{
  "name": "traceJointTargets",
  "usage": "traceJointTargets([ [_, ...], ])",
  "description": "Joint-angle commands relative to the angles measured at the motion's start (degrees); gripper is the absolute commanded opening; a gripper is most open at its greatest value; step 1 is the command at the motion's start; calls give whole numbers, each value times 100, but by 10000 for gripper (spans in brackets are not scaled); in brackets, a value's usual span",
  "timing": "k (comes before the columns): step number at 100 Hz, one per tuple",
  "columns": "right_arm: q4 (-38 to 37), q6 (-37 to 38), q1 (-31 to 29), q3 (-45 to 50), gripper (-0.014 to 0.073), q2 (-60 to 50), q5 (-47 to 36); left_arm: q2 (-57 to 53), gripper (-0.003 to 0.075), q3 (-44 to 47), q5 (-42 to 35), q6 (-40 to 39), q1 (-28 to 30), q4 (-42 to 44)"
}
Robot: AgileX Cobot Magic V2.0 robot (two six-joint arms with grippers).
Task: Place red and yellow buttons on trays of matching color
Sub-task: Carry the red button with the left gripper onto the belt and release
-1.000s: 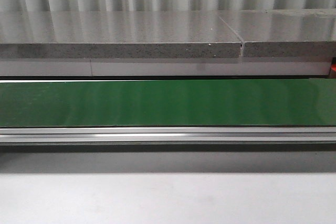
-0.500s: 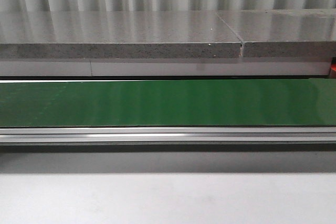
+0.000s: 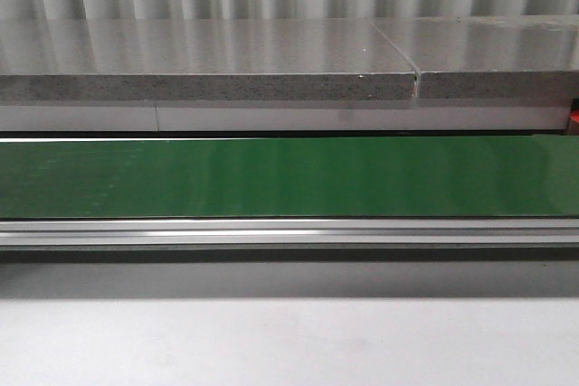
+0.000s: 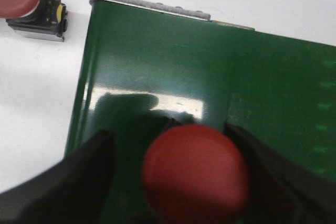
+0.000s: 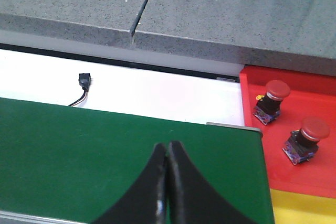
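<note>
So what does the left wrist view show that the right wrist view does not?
Only the left wrist view shows the left gripper with a round red push button between its fingers, over the belt's end, and another red push button lying on the white table beside the belt.

Only the right wrist view shows the shut right gripper, the red plastic tray holding two red buttons, a yellow tray edge and the grey stone shelf.

Both show the green conveyor belt.
</note>
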Motion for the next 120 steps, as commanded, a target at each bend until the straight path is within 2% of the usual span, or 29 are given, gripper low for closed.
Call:
traceJointTargets([
  [1,43,-1,8,-157,-68,-34,-402,-209,640,-135,-118,23,-16,-55],
  [5,43,-1,8,-157,-68,-34,-402,-220,700,-145,-108,38,-16,-55],
  [8,43,-1,8,-157,-68,-34,-402,-250,714,-145,-108,79,-16,-66],
  [28,43,-1,8,-157,-68,-34,-402,-596,639,-145,-108,101,-25,-96],
  [59,43,-1,8,-157,-68,-34,-402,-1653,638,-145,-168,123,72,-2],
  [84,43,-1,8,-157,-68,-34,-402,-1701,638,-82,-129,-39,940,58],
  [104,43,-1,8,-157,-68,-34,-402,-1193,637,-69,-151,-89,1707,58],
  [120,43,-1,8,-157,-68,-34,-402,-588,638,-69,-282,-89,2078,33],
])
